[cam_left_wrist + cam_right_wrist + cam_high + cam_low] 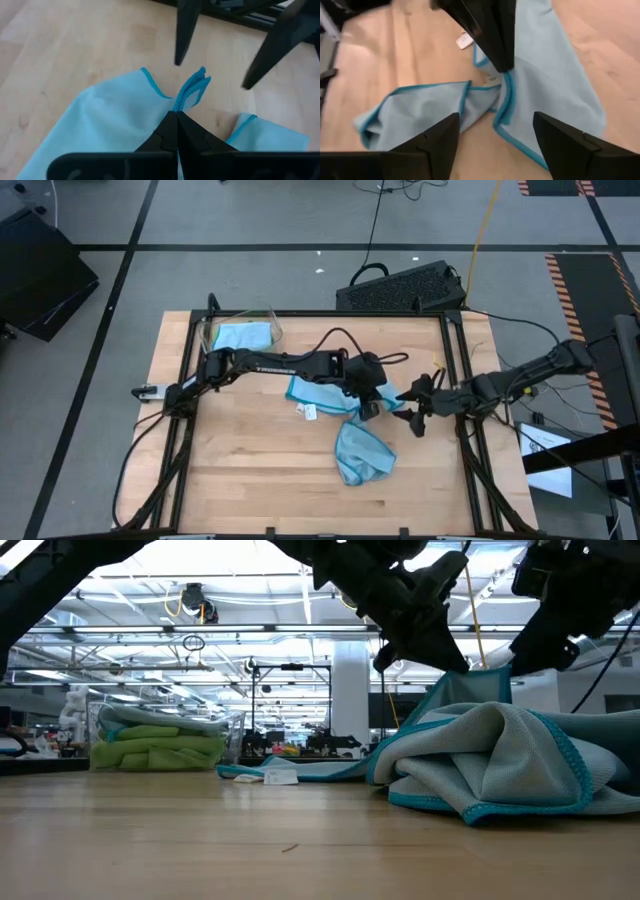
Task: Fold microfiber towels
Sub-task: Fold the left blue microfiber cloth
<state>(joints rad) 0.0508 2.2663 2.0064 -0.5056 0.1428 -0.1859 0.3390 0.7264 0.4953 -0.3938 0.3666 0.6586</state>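
Left gripper (368, 408) pinching light blue towel (345, 430), right gripper (413, 418) just beside, clear bin (240, 330) well apart on worktop (250, 470)

Light wooden butcher-block table top (250, 470), rectangular, edged by a black metal frame (470, 450). Clear plastic bin (243, 330), at the table's far-left corner; seen again in the low view at left (165, 735). Black perforated rectangular panel (400, 288), lying on the grey floor beyond the table's far edge. Black cable (375, 220) and yellow cable (483, 225), trailing across that floor. White paper sheet (548, 448), right of the table.
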